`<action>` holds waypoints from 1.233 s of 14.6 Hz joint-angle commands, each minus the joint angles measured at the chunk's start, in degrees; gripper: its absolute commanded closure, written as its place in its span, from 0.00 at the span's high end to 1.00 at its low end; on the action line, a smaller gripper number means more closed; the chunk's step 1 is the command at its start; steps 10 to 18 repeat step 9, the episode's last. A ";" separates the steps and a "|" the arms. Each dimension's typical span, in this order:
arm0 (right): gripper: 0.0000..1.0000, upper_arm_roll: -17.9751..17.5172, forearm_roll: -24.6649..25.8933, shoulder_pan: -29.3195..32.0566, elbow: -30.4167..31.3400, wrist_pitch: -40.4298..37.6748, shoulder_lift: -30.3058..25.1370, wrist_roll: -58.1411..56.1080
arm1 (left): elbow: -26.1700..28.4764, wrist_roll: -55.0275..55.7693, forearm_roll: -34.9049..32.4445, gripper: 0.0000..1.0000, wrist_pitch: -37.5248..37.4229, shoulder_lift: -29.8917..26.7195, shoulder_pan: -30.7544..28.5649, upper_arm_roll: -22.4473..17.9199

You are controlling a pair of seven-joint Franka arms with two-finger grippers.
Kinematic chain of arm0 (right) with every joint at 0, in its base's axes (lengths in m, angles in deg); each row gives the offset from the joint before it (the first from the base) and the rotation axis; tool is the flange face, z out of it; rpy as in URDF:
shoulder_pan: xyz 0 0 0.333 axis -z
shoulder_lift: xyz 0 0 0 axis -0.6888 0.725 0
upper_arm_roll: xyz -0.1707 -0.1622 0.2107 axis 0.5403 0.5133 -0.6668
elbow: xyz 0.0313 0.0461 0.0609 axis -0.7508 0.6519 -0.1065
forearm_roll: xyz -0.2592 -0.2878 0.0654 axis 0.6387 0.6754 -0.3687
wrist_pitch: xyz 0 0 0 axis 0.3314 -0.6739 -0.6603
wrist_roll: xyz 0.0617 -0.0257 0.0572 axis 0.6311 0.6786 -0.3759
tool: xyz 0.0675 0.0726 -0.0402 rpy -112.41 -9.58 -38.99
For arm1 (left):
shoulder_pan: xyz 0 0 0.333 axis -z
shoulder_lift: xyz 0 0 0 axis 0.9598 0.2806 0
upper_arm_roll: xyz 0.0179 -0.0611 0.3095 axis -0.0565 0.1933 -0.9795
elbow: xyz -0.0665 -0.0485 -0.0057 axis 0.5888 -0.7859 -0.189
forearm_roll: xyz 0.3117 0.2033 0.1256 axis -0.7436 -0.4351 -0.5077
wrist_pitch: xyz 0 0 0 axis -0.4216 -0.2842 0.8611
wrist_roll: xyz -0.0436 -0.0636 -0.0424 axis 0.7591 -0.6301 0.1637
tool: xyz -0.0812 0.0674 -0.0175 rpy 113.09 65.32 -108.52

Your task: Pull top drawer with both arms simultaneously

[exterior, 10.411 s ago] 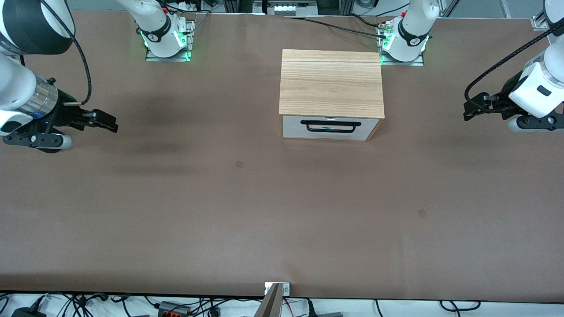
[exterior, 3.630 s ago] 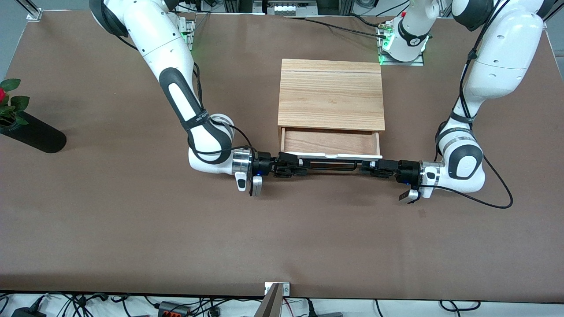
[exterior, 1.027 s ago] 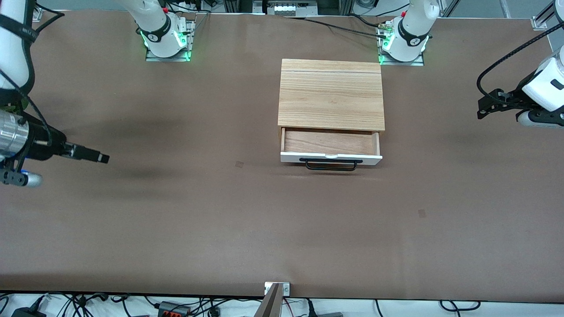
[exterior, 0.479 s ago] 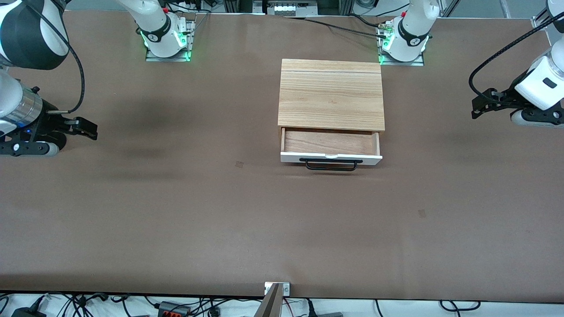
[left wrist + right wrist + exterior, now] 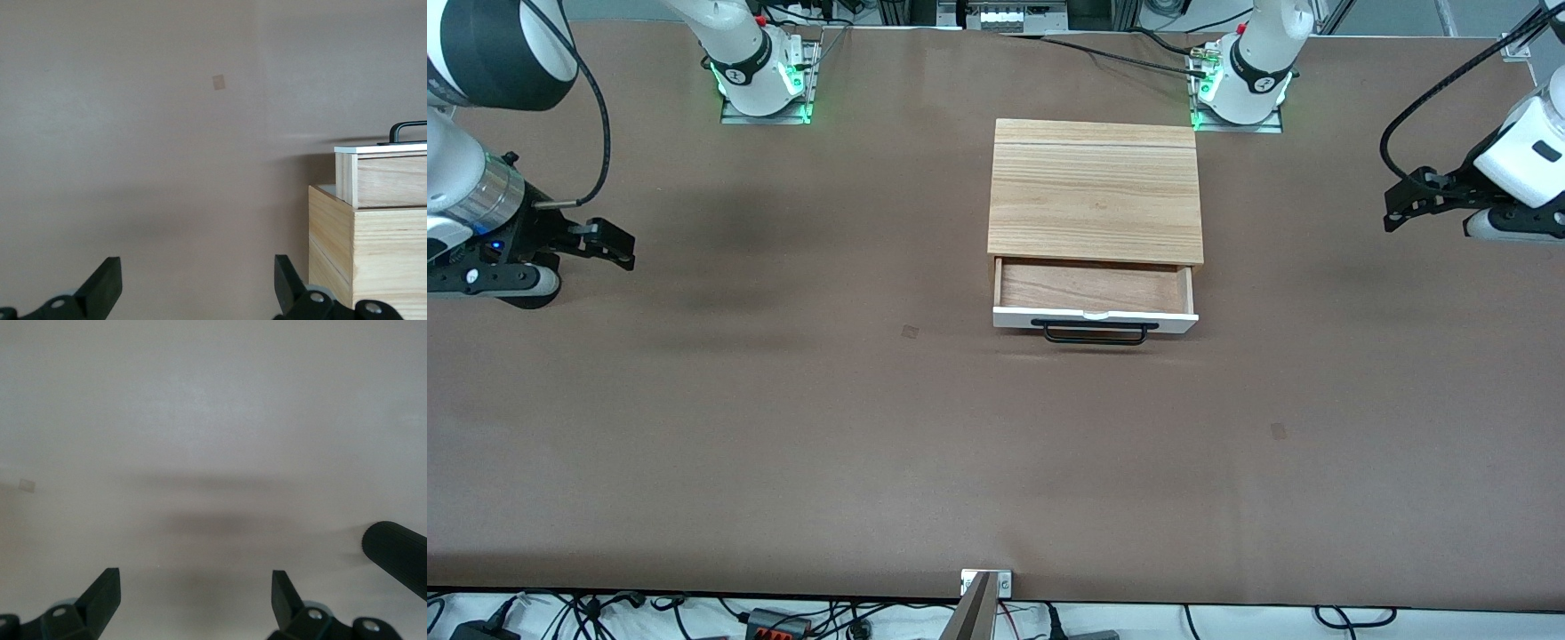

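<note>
brown table (image 5: 783,427) carries a wooden cabinet (image 5: 1095,191), perhaps tape scraps.

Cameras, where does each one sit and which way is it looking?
Front view: high across the table, facing both arms' bases; shows the open top drawer, the left gripper over the left arm's end and the right gripper over the right arm's end, both moving.
Left wrist view: on the left wrist, looking toward the drawer's side; its own open fingertips show.
Right wrist view: on the right wrist, looking at bare table and a black cylinder; its open fingertips show.
Shared: front and left wrist views both show the drawer handle.
</note>
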State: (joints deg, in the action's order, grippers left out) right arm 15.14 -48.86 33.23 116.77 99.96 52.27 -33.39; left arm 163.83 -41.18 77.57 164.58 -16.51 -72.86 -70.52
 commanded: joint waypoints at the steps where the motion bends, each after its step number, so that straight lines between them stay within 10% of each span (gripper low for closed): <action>1: 1.00 -1.12 -0.35 1.07 2.45 0.26 -2.16 -0.91 | 0.08 0.84 -0.85 1.00 -1.93 -1.70 0.56 -0.11; 18: 1.00 -1.03 -0.61 1.07 2.10 0.25 -1.80 -0.30 | -0.45 1.01 -0.94 1.00 -2.73 -1.61 0.64 -0.11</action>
